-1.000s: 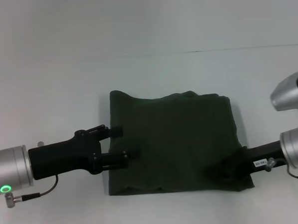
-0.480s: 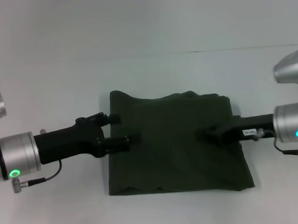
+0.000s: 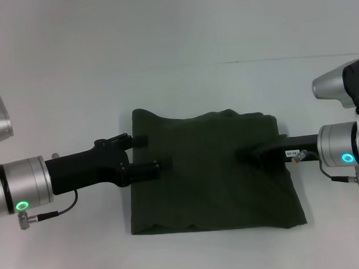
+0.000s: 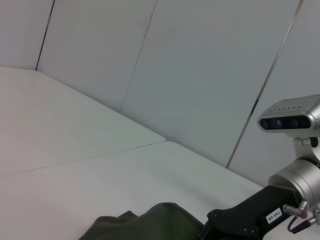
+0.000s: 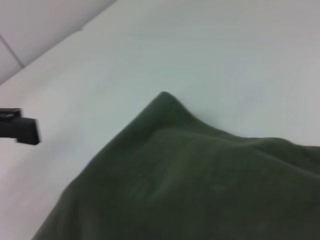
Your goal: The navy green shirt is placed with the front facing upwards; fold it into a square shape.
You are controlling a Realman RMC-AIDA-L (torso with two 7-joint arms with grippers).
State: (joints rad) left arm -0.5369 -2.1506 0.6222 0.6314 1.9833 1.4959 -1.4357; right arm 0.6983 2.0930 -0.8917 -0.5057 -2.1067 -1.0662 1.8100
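Note:
The navy green shirt [image 3: 212, 175] lies folded into a rough square in the middle of the white table, plain green side up, with no lettering showing. My left gripper [image 3: 150, 153] is open over the shirt's left edge, one finger [image 3: 139, 139] farther back than the other, and nothing is between them. My right gripper [image 3: 248, 155] reaches in over the shirt's right side at about mid-height. The left wrist view shows a fold of the shirt [image 4: 145, 225] and the right arm's gripper [image 4: 240, 225]. In the right wrist view the shirt [image 5: 190, 180] fills the foreground.
The white table [image 3: 174, 38] stretches on all sides of the shirt, with a thin seam line across the back. Pale wall panels [image 4: 200, 65] stand behind it. A left finger [image 5: 20, 129] shows far off in the right wrist view.
My right gripper has moved from the shirt's near right corner back to the middle of its right side. My left gripper has shifted slightly farther back along the left edge.

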